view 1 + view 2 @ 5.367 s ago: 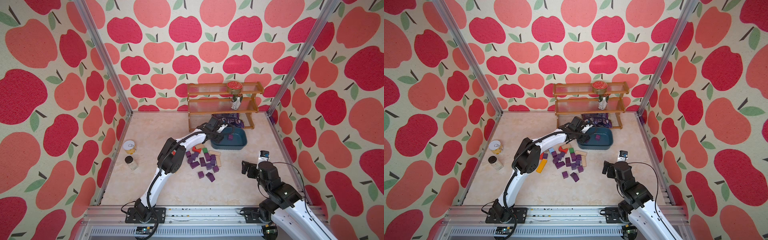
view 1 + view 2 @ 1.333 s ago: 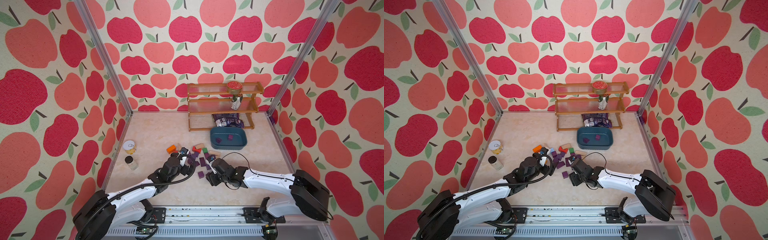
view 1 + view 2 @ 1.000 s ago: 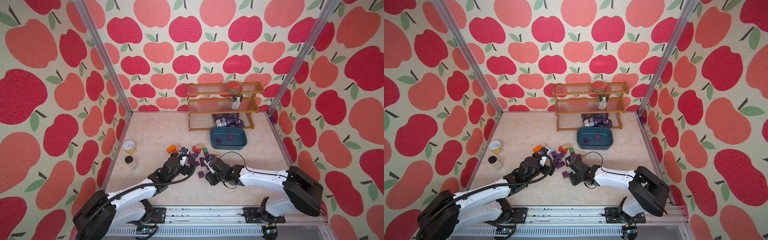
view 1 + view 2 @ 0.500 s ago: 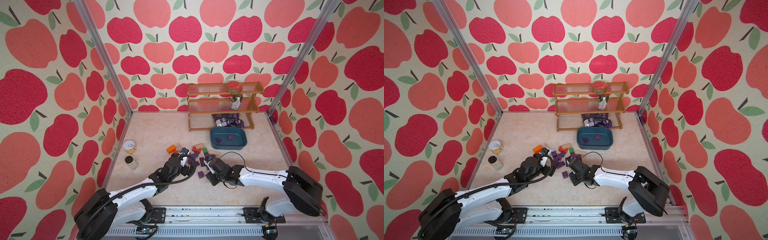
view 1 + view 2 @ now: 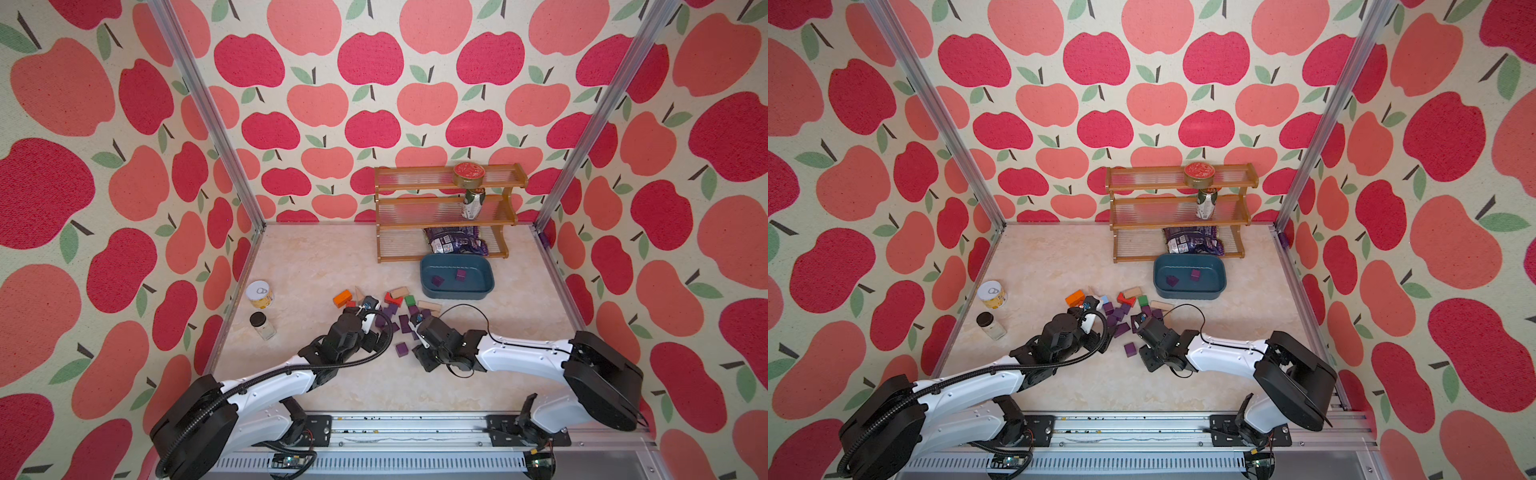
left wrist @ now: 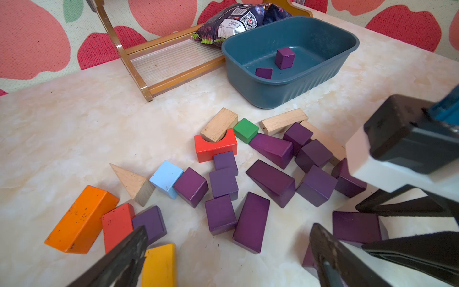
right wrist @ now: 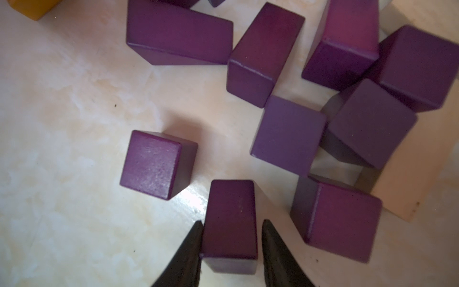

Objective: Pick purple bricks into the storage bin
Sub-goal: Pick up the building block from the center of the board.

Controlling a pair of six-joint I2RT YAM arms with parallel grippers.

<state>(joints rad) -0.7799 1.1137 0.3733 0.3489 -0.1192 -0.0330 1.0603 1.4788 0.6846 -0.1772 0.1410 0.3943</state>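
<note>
Several purple bricks [image 5: 390, 312] lie in a loose pile mid-table, with one lone brick [image 5: 401, 349] nearer the front. The teal storage bin [image 5: 457, 293] stands behind the pile and holds two purple bricks [image 6: 285, 57]. My right gripper [image 7: 232, 225] is closing on a purple brick [image 7: 231, 211] at the near right edge of the pile, one black finger on each side. My left gripper [image 6: 228, 229] hovers open and low over the pile's left side, with nothing between its fingers [image 6: 131, 248]. Both grippers show in both top views, left gripper [image 5: 1090, 305] and right gripper [image 5: 1144, 326].
Orange [image 6: 82, 218], red, yellow, light-blue, green and plain tan blocks are mixed into the pile. A wooden shelf rack [image 5: 446, 216] with a tin, a can and a snack bag stands behind the bin. A can [image 5: 259, 294] and a small jar [image 5: 262, 326] stand near the left wall.
My right gripper's jaws have narrowed onto the purple brick. Both arms have moved to the pile, and the left gripper has opened wide.
</note>
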